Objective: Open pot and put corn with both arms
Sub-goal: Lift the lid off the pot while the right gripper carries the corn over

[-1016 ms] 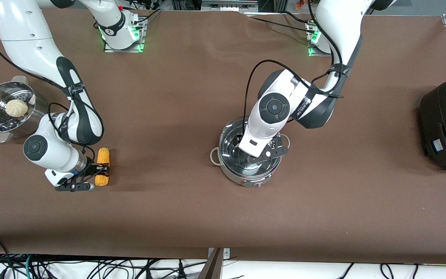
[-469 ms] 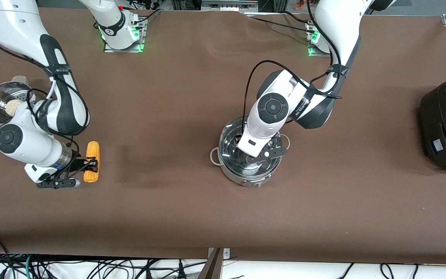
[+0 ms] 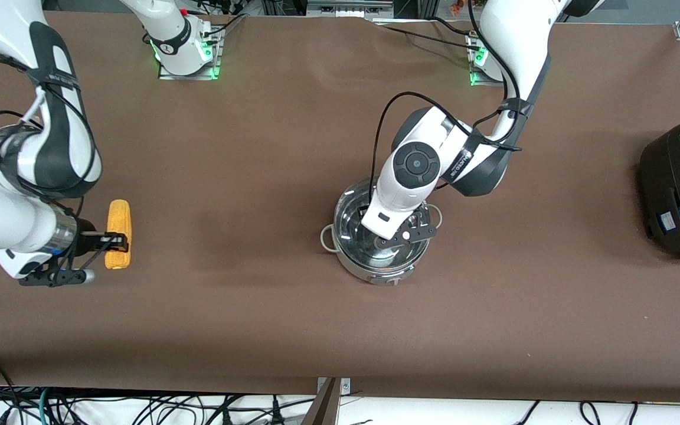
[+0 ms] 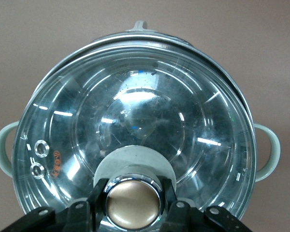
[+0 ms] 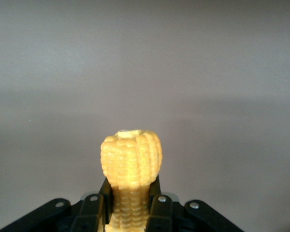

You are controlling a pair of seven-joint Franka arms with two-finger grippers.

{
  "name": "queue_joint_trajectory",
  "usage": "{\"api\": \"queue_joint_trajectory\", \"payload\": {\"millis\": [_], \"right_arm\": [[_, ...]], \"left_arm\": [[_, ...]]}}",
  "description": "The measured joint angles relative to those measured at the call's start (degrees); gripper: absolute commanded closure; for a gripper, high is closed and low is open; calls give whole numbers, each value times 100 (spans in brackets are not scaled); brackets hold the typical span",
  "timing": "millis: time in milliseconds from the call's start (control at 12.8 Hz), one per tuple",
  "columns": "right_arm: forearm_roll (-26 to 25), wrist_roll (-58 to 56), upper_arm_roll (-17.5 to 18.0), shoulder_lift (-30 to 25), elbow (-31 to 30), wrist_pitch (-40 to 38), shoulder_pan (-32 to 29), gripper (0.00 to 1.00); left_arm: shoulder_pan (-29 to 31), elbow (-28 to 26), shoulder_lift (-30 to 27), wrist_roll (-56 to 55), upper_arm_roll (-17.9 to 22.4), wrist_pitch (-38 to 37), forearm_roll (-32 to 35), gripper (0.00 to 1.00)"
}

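i am holding the corn point(image 3: 118, 234) in the right gripper point(image 3: 105, 242), clamped across its long axis, raised over the table's right-arm end, well apart from the pot point(image 3: 378, 236). the left gripper point(image 3: 402, 230) is clamping the lid knob point(image 4: 133, 204); lid looks seated. arm lettering is showing, unreadable.

Both arms have glossy white shells with black joint bands and round dark grey caps on the joint housings. The left arm point(image 3: 434, 165) carries small white lettering on its black forearm band, and thin black cables loop along it, strapped on. The right arm point(image 3: 27, 177) has the same looping black cables and a silver metal ring at its wrist. Each end effector is matte black with small silver screws: left end effector point(image 4: 134, 205), right end effector point(image 5: 130, 212). Green lights glow at both bases, which are bolted to the table point(image 3: 257, 330).
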Motion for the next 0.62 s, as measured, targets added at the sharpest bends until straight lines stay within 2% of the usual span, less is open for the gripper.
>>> {"api": "queue_joint_trajectory", "payload": {"millis": [234, 625], "right_arm": [[35, 0, 107, -13, 495, -591, 23, 81], [147, 1006, 875, -13, 704, -756, 70, 81]], "left_arm": [[8, 38, -4, 0, 18, -61, 0, 100], [207, 283, -357, 107, 62, -889, 0, 100]]}}
